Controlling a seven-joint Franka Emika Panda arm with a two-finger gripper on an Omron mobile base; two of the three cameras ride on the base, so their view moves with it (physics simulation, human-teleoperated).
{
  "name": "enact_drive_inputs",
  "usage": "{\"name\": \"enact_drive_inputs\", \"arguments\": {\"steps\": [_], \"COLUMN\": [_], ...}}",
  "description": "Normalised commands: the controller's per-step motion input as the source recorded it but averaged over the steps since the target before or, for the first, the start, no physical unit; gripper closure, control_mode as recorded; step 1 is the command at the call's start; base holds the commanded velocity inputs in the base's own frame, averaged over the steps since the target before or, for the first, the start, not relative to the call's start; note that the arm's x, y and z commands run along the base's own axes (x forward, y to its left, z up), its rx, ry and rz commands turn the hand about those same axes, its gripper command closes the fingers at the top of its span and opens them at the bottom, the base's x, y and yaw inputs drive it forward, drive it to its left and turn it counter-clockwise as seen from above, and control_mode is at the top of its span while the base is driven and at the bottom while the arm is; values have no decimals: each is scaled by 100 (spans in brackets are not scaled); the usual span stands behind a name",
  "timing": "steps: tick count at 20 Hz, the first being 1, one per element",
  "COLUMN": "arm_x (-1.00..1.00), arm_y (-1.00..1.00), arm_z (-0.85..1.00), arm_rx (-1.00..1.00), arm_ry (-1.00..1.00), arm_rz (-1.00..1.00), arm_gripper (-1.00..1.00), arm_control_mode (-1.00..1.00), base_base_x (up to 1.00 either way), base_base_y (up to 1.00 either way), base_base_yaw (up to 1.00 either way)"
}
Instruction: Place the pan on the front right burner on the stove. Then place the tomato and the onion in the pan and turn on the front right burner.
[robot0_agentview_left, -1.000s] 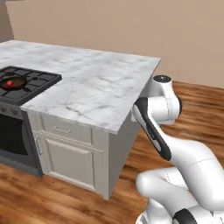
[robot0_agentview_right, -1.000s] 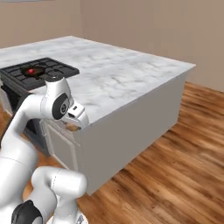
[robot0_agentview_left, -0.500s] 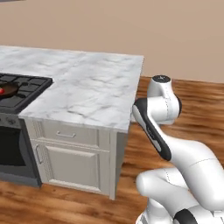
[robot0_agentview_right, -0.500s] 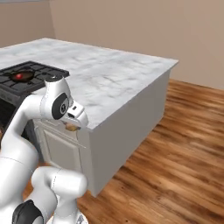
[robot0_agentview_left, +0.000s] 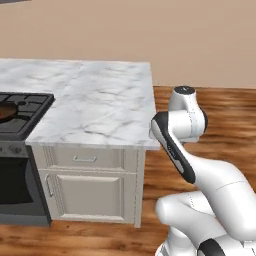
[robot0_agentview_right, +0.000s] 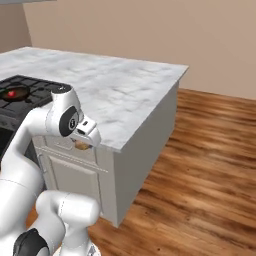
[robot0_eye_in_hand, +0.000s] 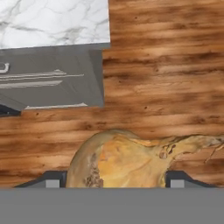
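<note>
Over wood floor (robot0_eye_in_hand: 166, 65), onion (robot0_eye_in_hand: 127, 159) half cut off between claw (robot0_eye_in_hand: 114, 178) tips.

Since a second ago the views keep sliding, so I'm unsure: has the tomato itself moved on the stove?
No. The tomato still sits in the pan on the stove; the whole scene shifted with the camera.

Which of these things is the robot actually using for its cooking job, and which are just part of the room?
Part of the job:
- onion, held between the fingers
- tomato, already in the pan
- stove

Just there:
- marble counter
- cabinet drawer and door
- wooden floor
</note>
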Motion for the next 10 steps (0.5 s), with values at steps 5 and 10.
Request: {"name": "enact_drive_inputs", "arguments": {"steps": [5, 10], "arm_x": [0, 0], "arm_y": [0, 0], "arm_z": [0, 0], "arm_rx": [0, 0], "arm_ry": [0, 0], "arm_rz": [0, 0], "arm_gripper": [100, 100], "arm_control_mode": [100, 100], "base_base_x": [-9, 0], "base_base_y": [76, 72], "base_base_yaw": [-31, -19]}}
